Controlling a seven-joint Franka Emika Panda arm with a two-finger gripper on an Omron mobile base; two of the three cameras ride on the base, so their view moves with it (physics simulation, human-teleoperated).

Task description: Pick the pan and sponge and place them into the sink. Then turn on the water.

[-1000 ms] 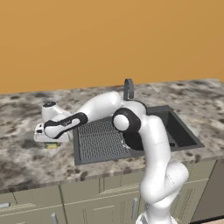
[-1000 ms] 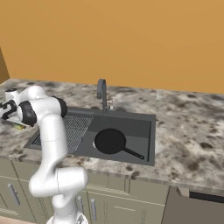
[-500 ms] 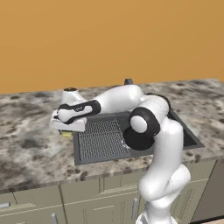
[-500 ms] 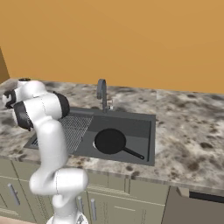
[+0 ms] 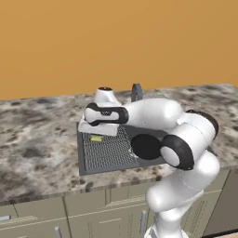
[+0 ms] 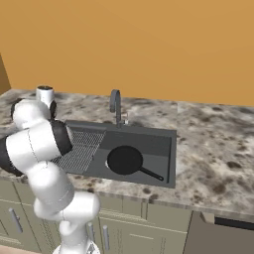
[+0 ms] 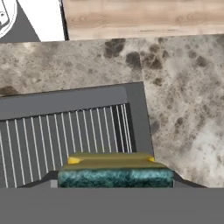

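Note:
My gripper (image 5: 96, 135) is shut on the sponge (image 5: 96, 138), a small yellow block with a green top. It hangs just above the ribbed drainboard half of the dark grey sink (image 5: 82, 160), near that half's far left corner. The hand view has the sponge (image 7: 116, 174) lying across the bottom between the fingertips of the gripper (image 7: 116, 181), with the drainboard ribs (image 7: 65, 135) beneath. The black pan (image 6: 125, 159) lies flat in the basin half of the sink (image 6: 171, 163), handle pointing right. The arched grey faucet (image 6: 115, 105) stands behind the sink; no water runs.
Marbled counter (image 5: 37, 148) surrounds the sink on both sides, with an orange wall behind. Grey cabinet fronts (image 5: 107, 211) run below the counter edge. My own arm (image 5: 153, 114) stretches across the sink and hides part of the basin in the left base view.
The arm has swung to the right with the sponge, from over the counter left of the sink to over the drainboard. The pan has stayed in the basin.

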